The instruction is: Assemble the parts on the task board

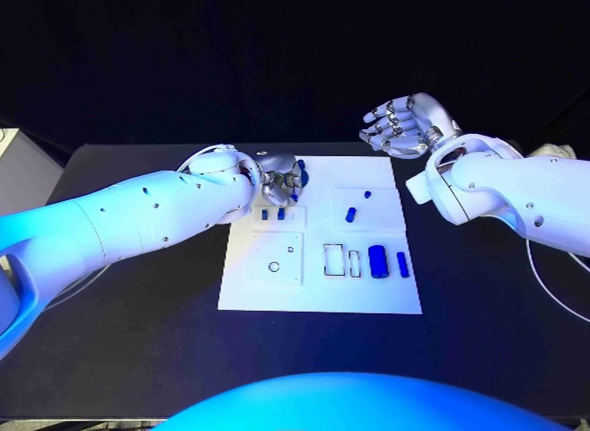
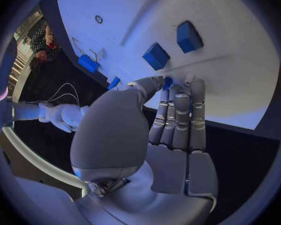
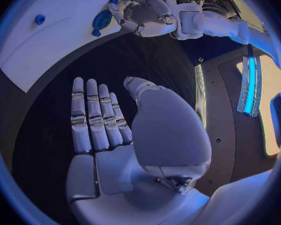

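Observation:
The white task board (image 1: 321,292) lies mid-table. My left hand (image 1: 279,184) hovers over its far left corner, thumb and fingertips still apart near a small blue part (image 2: 168,80). Just below the hand stand two blue blocks (image 1: 273,215), which the left wrist view shows as blocks (image 2: 156,56) close to the fingertips. A blue peg (image 1: 350,214), a small blue piece (image 1: 367,193) and two blue cylinders (image 1: 377,261) on their sides sit further right on the board. My right hand (image 1: 400,126) is raised beyond the board's far right corner, and its palm (image 3: 103,135) is flat and holds nothing.
Rectangular slots (image 1: 335,259) and a round hole (image 1: 276,266) mark the board's near half. A round blue piece (image 3: 102,21) lies beside the left hand (image 3: 143,15) in the right wrist view. Black table (image 1: 139,341) surrounds the board.

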Tool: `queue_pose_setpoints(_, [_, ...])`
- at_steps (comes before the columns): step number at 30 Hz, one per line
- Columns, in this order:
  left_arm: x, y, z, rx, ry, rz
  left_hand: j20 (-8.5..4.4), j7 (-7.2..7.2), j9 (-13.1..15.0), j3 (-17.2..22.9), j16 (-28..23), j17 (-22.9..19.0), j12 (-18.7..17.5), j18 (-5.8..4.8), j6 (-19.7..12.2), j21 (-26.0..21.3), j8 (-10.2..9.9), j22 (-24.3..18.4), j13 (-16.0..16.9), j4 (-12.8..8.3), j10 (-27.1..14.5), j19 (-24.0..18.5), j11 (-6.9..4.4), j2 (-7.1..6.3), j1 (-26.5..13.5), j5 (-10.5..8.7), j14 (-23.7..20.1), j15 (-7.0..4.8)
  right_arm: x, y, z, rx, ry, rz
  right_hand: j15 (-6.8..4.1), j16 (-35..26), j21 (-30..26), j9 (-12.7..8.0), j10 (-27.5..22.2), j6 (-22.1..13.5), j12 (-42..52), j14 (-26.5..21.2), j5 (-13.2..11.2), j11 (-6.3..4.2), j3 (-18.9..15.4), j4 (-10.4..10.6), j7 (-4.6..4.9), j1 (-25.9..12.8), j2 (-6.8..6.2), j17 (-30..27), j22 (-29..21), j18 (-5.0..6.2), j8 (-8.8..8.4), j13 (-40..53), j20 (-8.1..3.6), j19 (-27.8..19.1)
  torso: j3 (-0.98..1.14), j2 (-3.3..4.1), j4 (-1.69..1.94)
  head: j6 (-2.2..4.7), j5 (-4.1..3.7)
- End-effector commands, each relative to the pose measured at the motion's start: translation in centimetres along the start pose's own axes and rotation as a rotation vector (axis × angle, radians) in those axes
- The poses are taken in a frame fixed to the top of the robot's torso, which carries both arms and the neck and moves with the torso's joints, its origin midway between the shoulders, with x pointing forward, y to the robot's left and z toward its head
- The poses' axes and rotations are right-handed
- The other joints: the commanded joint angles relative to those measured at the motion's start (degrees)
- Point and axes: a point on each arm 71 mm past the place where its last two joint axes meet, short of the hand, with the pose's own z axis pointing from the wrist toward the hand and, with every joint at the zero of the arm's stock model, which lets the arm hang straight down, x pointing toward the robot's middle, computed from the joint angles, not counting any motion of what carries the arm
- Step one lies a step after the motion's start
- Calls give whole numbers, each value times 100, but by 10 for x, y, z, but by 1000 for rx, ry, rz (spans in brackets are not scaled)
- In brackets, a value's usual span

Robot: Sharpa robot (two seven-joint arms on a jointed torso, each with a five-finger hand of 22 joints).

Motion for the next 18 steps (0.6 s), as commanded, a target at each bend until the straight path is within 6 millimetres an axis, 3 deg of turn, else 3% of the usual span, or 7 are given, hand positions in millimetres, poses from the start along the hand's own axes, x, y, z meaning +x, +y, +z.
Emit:
queue_pose_setpoints(1, [1, -2, 1, 14, 10, 2, -51, 1, -11, 37, 32, 9, -31, 85, 34, 34, -31, 10, -11, -3, 44, -8, 3, 37, -31, -20, 49, 10, 1, 1, 0, -12, 4, 5, 32, -23, -6, -6, -10, -42, -21, 7, 27, 42, -5, -38, 168, -44, -3, -12, -15, 73, -32, -14, 0, -51, -1, -3, 0, -2, -1])
queue_pose_setpoints(18, [8, -2, 4, 6, 36, -5, -63, 13, -32, 131, 188, 151, -207, 85, 148, 139, -111, 78, -102, -91, 205, -17, -21, 78, -80, -25, 215, -14, 2, 1, 0, -6, 21, 6, 40, -45, -7, -10, -20, -46, -27, 0, 27, 49, -13, -42, 174, -55, 0, -43, -56, 73, -33, -48, 7, -63, -3, 3, 3, -10, -27])
